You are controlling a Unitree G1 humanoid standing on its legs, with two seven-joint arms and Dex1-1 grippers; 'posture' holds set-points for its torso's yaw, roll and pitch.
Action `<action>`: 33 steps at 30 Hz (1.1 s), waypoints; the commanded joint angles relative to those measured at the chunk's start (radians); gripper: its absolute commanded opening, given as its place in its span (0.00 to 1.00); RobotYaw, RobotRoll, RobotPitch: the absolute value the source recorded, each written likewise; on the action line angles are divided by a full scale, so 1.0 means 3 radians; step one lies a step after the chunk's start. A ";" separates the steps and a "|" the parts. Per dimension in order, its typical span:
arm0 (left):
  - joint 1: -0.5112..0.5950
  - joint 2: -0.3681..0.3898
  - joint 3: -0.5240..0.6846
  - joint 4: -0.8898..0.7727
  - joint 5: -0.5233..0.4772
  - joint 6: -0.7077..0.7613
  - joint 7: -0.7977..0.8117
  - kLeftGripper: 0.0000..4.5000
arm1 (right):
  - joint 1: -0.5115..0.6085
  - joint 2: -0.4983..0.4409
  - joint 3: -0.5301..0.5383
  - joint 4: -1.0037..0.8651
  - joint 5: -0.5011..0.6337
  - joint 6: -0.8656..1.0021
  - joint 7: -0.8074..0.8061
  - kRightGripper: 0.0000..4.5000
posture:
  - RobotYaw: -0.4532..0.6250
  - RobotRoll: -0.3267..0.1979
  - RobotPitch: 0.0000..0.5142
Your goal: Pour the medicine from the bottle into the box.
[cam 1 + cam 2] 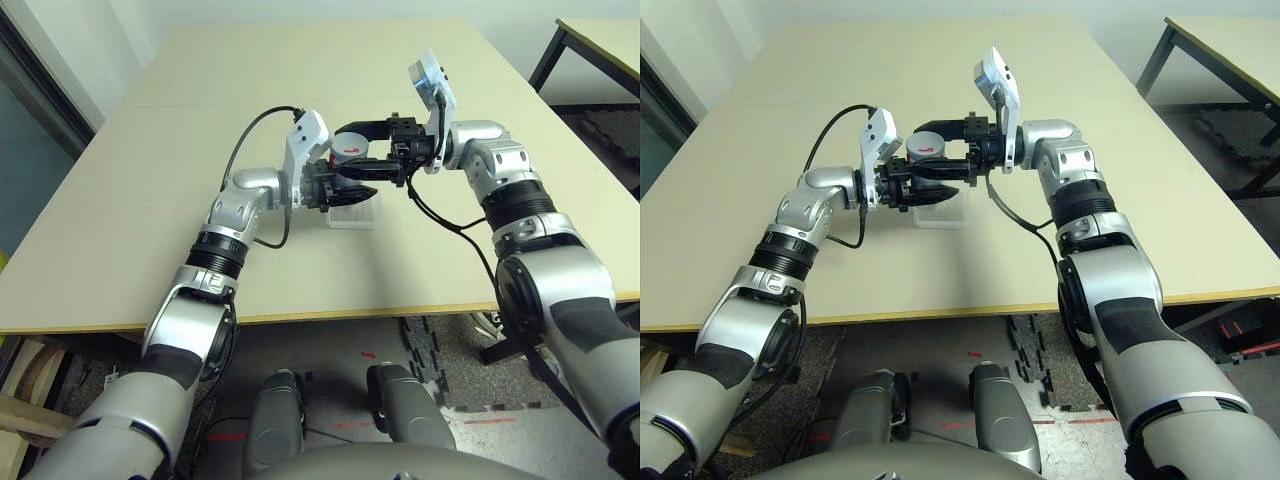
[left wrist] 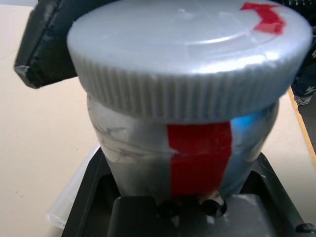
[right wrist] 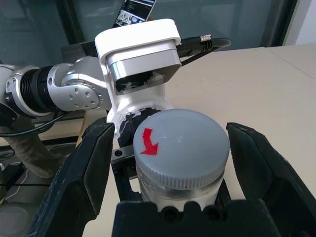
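The left gripper [image 1: 345,187] is holding the bottle [image 3: 178,148] above the table [image 1: 150,190], its two black fingers closed against the lower body of the bottle on either side. The bottle is standing roughly upright in that grip, with its grey ribbed cap [image 2: 187,54] on top (a red arrow mark is showing on the cap, and a red stripe is running down the label). The right gripper [image 3: 170,163] is reaching in from the opposite side; its fingers [image 3: 81,173] are spread wide, flanking the cap without touching it. The box [image 1: 352,216] is sitting on the table directly under the two grippers, partly covered by them. Whether any medicine is lying in the box cannot be determined.
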 commanded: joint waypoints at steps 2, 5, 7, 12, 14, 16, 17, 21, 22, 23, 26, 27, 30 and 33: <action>0.0027 0.0030 -0.0021 -0.0025 0.0018 0.0013 -0.0044 0.60 | -0.0065 -0.0032 -0.0027 0.0093 -0.0043 -0.0060 0.0005 1.00 | 0.24 0.62 0.12; 0.0041 0.0045 -0.0018 -0.0052 0.0012 0.0024 -0.0060 0.60 | -0.0080 -0.0047 -0.0037 0.0149 -0.0057 -0.0089 0.0002 1.00 | 0.24 0.62 0.12; 0.0051 0.0057 -0.0015 -0.0057 0.0013 0.0022 -0.0066 0.60 | -0.0091 -0.0058 -0.0047 0.0186 -0.0068 -0.0106 0.0004 1.00 | 0.24 0.62 0.12; 0.0063 0.0069 -0.0013 -0.0059 0.0013 0.0022 -0.0062 0.60 | -0.0121 -0.0068 -0.0066 0.0242 -0.0083 -0.0129 0.0012 1.00 | 0.24 0.62 0.12; 0.0062 0.0069 -0.0012 -0.0053 0.0014 0.0020 -0.0054 0.60 | -0.0125 -0.0067 -0.0069 0.0246 -0.0085 -0.0129 0.0014 1.00 | 0.24 0.62 0.12; 0.0061 0.0069 -0.0012 -0.0053 0.0013 0.0020 -0.0054 0.60 | -0.0124 -0.0063 -0.0070 0.0246 -0.0084 -0.0126 0.0019 1.00 | 0.24 0.62 0.12; 0.0062 0.0068 -0.0013 -0.0056 0.0013 0.0021 -0.0054 0.60 | -0.0124 -0.0062 -0.0070 0.0244 -0.0083 -0.0124 0.0020 1.00 | 0.24 0.62 0.12; 0.0061 0.0065 -0.0022 -0.0054 0.0017 0.0021 -0.0059 0.60 | -0.0115 -0.0050 -0.0071 0.0228 -0.0074 -0.0109 0.0021 0.87 | 0.24 0.62 0.12; 0.0059 0.0065 -0.0023 -0.0049 0.0018 0.0020 -0.0059 0.60 | -0.0112 -0.0047 -0.0071 0.0224 -0.0073 -0.0107 0.0021 0.86 | 0.24 0.62 0.12; 0.0056 0.0065 -0.0024 -0.0045 0.0019 0.0022 -0.0060 0.60 | -0.0111 -0.0044 -0.0071 0.0220 -0.0071 -0.0103 0.0022 0.88 | 0.24 0.62 0.12; 0.0053 0.0062 -0.0027 -0.0038 0.0022 0.0021 -0.0060 0.60 | -0.0110 -0.0038 -0.0073 0.0215 -0.0067 -0.0096 0.0030 0.87 | 0.24 0.62 0.13; 0.0053 0.0060 -0.0028 -0.0035 0.0023 0.0020 -0.0060 0.60 | -0.0110 -0.0036 -0.0074 0.0215 -0.0066 -0.0097 0.0031 0.83 | 0.24 0.62 0.13; 0.0058 0.0059 -0.0031 -0.0038 0.0022 0.0018 -0.0064 0.60 | -0.0107 -0.0031 -0.0075 0.0212 -0.0065 -0.0097 0.0037 0.61 | 0.24 0.62 0.13; 0.0058 0.0065 -0.0036 -0.0039 0.0014 0.0031 -0.0094 0.60 | -0.0110 -0.0029 -0.0071 0.0220 -0.0069 -0.0107 0.0063 0.56 | 0.24 0.62 0.13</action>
